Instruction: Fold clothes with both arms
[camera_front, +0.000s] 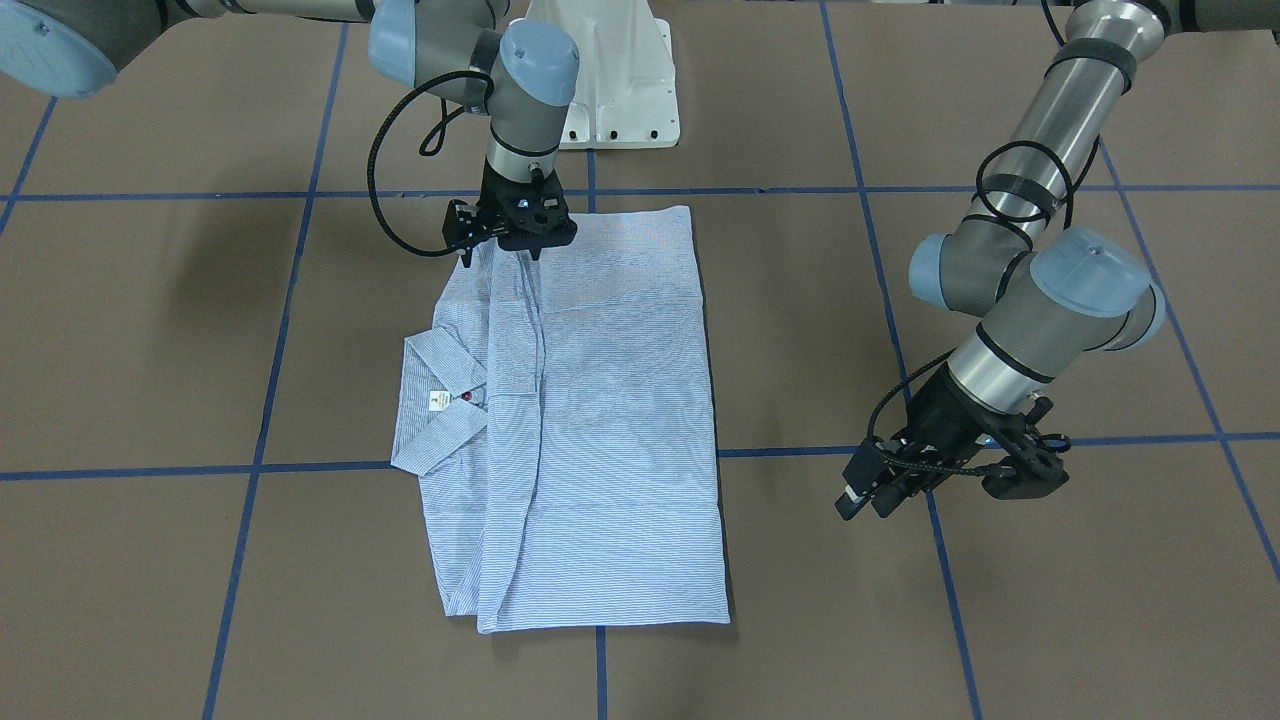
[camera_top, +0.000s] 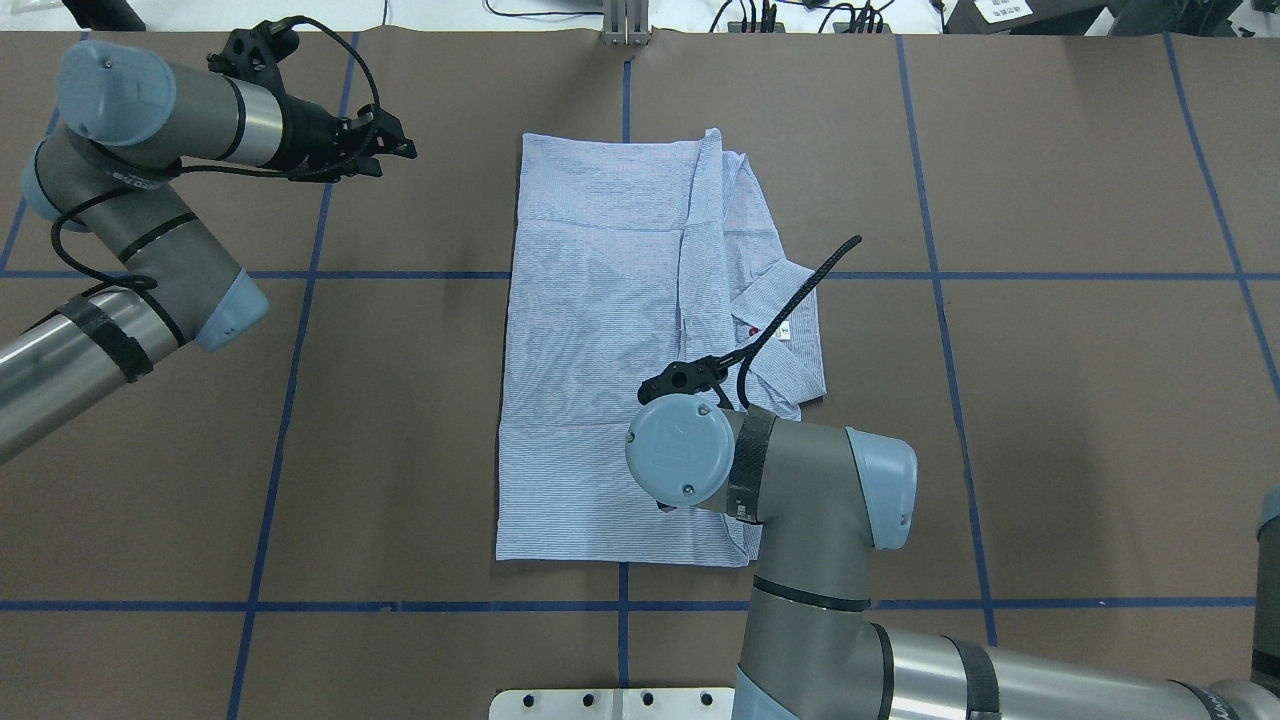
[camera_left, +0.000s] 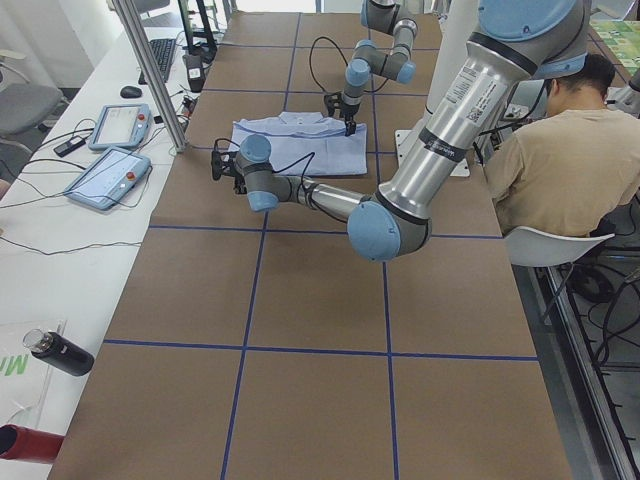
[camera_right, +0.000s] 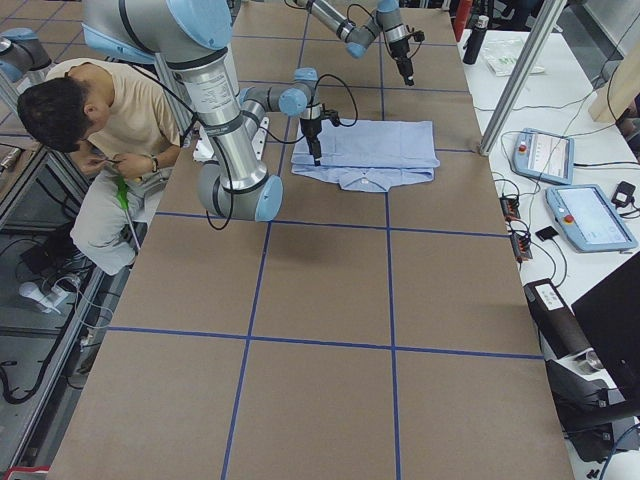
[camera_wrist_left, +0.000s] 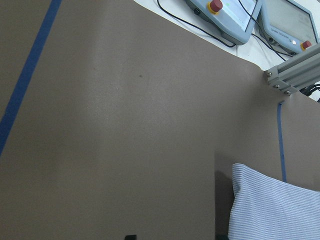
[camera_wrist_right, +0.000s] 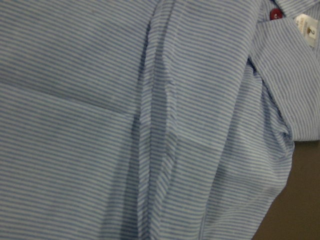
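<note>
Striped shirt (camera_front: 600, 400), folded flat and rectangular on brown bench (camera_front: 150, 330).
Right gripper (camera_front: 535, 250) at its edge, state unclear; left gripper (camera_top: 400, 148) apart, empty.

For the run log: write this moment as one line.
shirt: folded flat, collar showing | right fingers: at shirt's robot-side edge, grip unclear | left fingers: open, empty, clear of shirt

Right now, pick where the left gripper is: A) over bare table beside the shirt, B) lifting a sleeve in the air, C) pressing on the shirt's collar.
A: the left gripper hangs over bare table, apart from the shirt and holding nothing.
</note>
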